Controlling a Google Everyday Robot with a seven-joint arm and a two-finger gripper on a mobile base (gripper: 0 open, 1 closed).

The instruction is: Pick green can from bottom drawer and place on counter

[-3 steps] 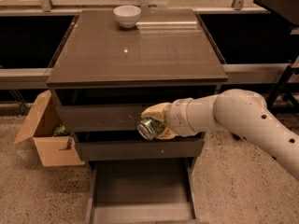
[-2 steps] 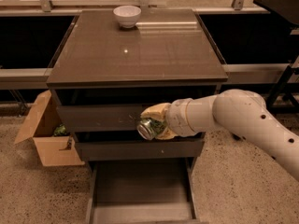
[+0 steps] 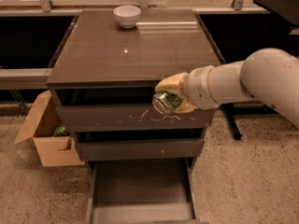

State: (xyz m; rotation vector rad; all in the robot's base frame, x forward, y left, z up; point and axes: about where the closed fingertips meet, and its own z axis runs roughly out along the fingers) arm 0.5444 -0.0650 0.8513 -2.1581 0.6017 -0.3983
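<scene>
Camera view shows the gripper (image 3: 169, 96) closed on the green can (image 3: 163, 103), just in front of the desk (image 3: 117, 55) edge — can tipped, silver end toward 8 o'clock. Free desk surface lies at 11 o'clock; the bottom drawer (image 3: 140, 188) stands open at 6 o'clock.

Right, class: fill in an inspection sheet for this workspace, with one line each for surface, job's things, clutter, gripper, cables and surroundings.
Surface: counter, glossy grey-brown, with a white bowl near its back edge.
Job's things: green can held on its side in front of the upper drawers, below the counter's edge; bottom drawer pulled open, flat floor showing.
Clutter: white scratches on the scratched drawer front.
Gripper: gripper shut on the green can, at the cabinet's front right.
Cables: nothing seen.
Surroundings: open cardboard box on the speckled floor, left of the cabinet.
</scene>
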